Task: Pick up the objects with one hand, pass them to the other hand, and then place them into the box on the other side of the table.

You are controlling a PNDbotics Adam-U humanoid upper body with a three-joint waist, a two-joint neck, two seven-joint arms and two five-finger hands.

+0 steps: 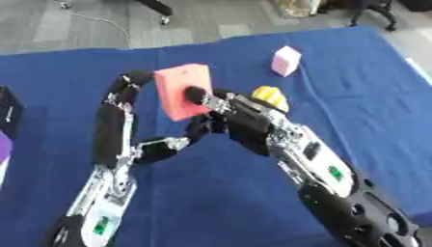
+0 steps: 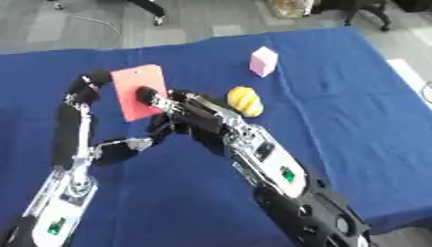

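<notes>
Midair, red block point(image 1: 182, 90) btwn both hands, left hand point(image 1: 128, 91) fingers grasping edge, right hand point(image 1: 221, 110) fingers gripping face.

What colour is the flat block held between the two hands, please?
The flat block is salmon pink, clearest in the left eye view.

One blue table point(image 1: 371, 96) carries the scene, with two robot arms reaching over it, one left hand point(image 1: 127, 94) and one right hand point(image 1: 207, 99) meeting at a single red block point(image 1: 179, 87). One pink block point(image 1: 286, 60) stands alone toward the far side, and one yellow object point(image 2: 245, 100), its shape hard to make out, lies near the right arm. At the left edge sit one black item point(image 1: 8, 113) and one purple item point(image 1: 4, 147), both cut off by the frame. That makes four loose objects on the cloth.
</notes>
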